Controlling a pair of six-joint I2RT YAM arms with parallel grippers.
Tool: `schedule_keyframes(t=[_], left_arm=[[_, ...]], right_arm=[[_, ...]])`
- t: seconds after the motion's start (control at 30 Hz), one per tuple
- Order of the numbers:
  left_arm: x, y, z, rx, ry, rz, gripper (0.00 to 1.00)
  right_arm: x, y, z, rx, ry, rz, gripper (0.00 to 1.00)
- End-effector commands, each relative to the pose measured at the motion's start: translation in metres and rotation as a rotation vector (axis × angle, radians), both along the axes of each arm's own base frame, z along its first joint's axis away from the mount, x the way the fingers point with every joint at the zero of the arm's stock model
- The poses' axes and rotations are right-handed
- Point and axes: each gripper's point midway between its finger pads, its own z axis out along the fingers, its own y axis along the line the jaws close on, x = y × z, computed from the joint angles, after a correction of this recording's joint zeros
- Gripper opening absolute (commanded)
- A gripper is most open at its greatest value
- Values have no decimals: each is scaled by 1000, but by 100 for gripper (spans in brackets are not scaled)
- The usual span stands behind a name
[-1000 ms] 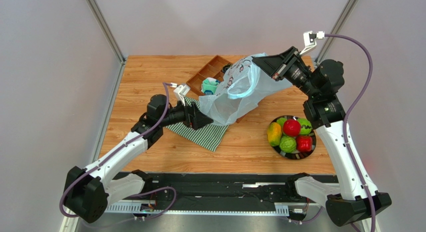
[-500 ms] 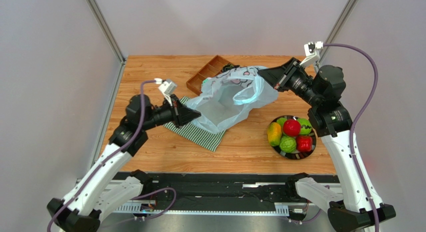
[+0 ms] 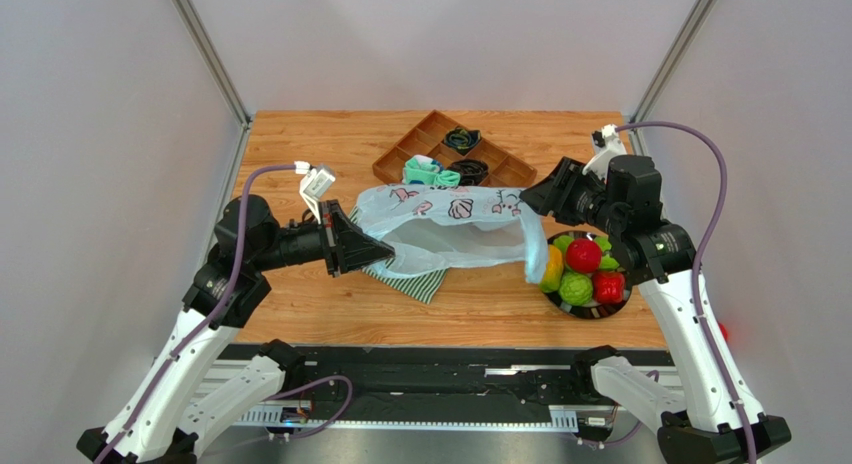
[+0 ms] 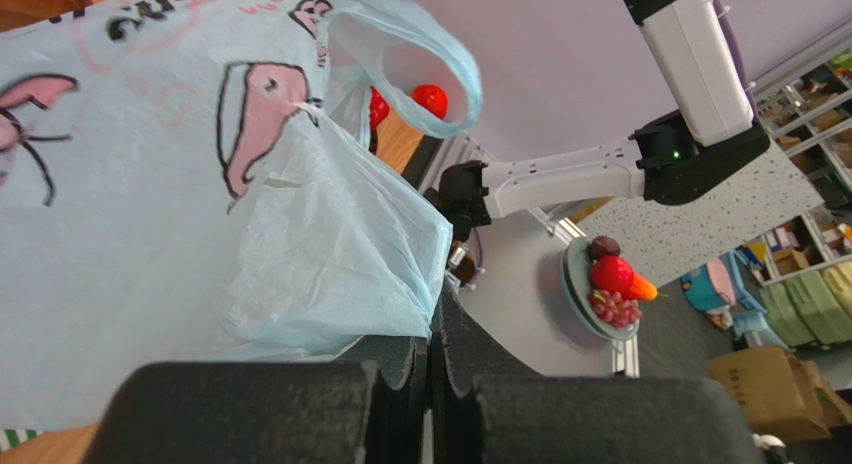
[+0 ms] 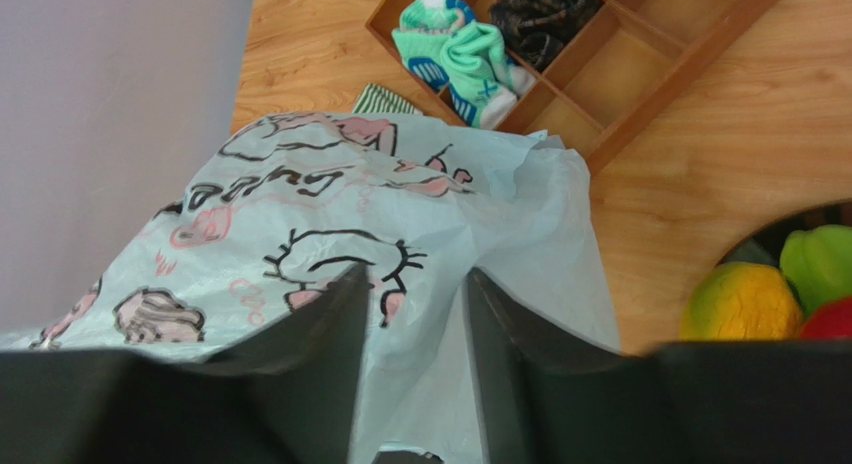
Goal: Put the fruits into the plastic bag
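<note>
The plastic bag [image 3: 440, 224] is pale blue with pink-and-black cartoon print and hangs stretched between my two grippers over the middle of the table. My left gripper [image 3: 385, 252] is shut on the bag's left edge; in the left wrist view [image 4: 432, 329] the film is pinched between the closed pads. My right gripper [image 3: 528, 199] sits at the bag's right end with its jaws apart [image 5: 413, 284] and loose bag film [image 5: 330, 204] lying between them. The fruits [image 3: 583, 274], red, green and one yellow-orange, sit piled in a dark bowl [image 3: 590, 313] just below the right gripper. A bag handle loop hangs over the bowl's left side.
A wooden compartment tray [image 3: 395, 164] at the back holds teal socks [image 3: 430, 171] and dark items. A green-and-white striped cloth [image 3: 410, 281] lies under the bag's left part. Grey walls stand on both sides of the table.
The left gripper closed on the bag's edge and drew back to the left. The right arm came down toward the bowl and its jaws parted. The bag dropped and spread out, uncovering the tray.
</note>
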Motion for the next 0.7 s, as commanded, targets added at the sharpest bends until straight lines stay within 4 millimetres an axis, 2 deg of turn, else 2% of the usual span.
schedule_keyframes(t=[0.0, 0.03, 0.07, 0.1, 0.13, 0.17, 0.2, 0.27, 0.33, 0.47, 0.67], left_arm=[[-4, -5, 6, -22, 62, -42, 0], [-2, -6, 5, -19, 70, -41, 0], [1, -8, 3, -17, 84, -38, 0], [2, -8, 4, -19, 86, -38, 0], [3, -9, 4, -20, 92, -38, 0], [4, -10, 4, -20, 92, -38, 0], [4, -9, 5, -18, 90, -35, 0], [8, -8, 0, 9, 96, -13, 0], [14, -6, -2, 39, 71, 14, 0], [18, -3, -9, 93, 69, 39, 0], [17, -3, -6, 96, 58, 28, 0]], right_arm=[[-10, -26, 0, -143, -10, -56, 63], [-12, -33, 6, -172, -23, -75, 72], [-14, -40, 6, -216, -24, -89, 75], [-16, -56, 0, -278, 2, -150, 77], [-17, -68, 4, -316, -3, -199, 82], [-18, -78, 3, -354, 4, -240, 84], [-22, -98, -3, -424, 43, -321, 85], [-25, -116, -2, -482, 66, -385, 90], [-29, -133, -10, -541, 126, -443, 91], [-26, -140, -30, -561, 207, -438, 92], [-23, -132, -94, -609, 405, -341, 91]])
